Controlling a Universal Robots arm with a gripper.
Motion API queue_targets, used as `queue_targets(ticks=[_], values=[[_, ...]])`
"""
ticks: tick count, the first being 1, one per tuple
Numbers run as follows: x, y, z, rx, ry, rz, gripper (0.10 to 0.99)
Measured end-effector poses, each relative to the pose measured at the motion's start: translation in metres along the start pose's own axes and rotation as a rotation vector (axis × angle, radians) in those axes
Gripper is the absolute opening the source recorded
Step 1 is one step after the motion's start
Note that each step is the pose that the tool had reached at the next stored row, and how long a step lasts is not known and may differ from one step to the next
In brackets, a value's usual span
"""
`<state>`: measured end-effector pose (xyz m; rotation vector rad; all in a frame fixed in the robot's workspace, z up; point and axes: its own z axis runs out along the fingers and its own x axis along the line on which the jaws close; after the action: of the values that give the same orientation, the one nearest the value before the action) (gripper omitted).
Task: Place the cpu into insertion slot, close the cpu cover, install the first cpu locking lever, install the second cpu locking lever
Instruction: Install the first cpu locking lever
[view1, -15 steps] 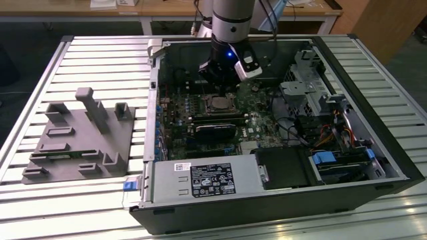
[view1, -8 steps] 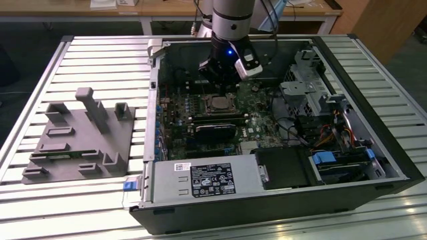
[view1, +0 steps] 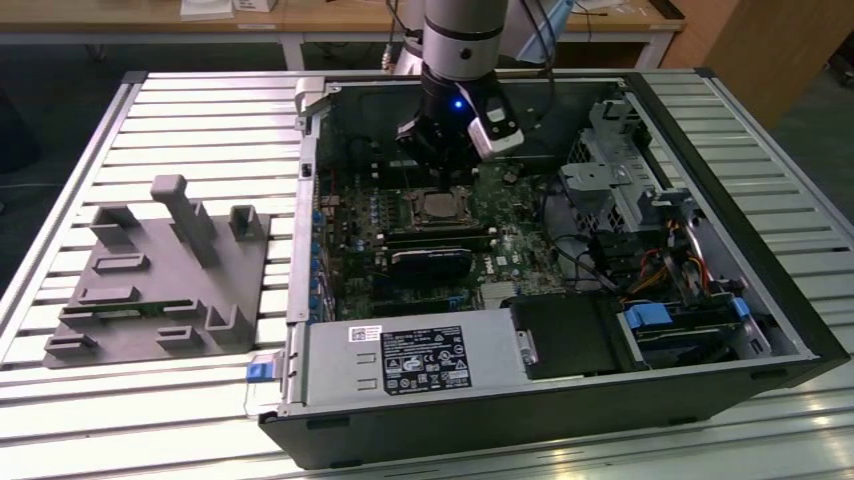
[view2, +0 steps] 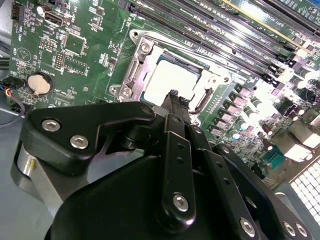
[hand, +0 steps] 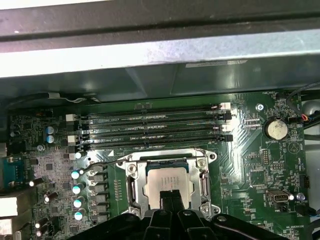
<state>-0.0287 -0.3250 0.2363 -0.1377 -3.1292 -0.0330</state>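
The fingers (hand: 168, 201) are together, their tips just above the cpu (hand: 162, 181). It lies flat inside the cpu cover (hand: 131, 186), beside the memory slots (hand: 150, 130) on the green board (hand: 250, 165).

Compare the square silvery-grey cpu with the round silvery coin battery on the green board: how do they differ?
The cpu is square, the coin battery round. The cpu is larger than the battery. The cpu sits framed by the silvery metal cpu cover, at the tip of the black gripper; the battery lies well aside. Both are pale metal, lying flat on the board.
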Motion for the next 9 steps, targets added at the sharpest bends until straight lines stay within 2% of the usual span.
queue_targets(ticks=[9], values=[[0.0122, -0.0011, 0.0001, -0.003, 0.0, 0.0, 0.106]])
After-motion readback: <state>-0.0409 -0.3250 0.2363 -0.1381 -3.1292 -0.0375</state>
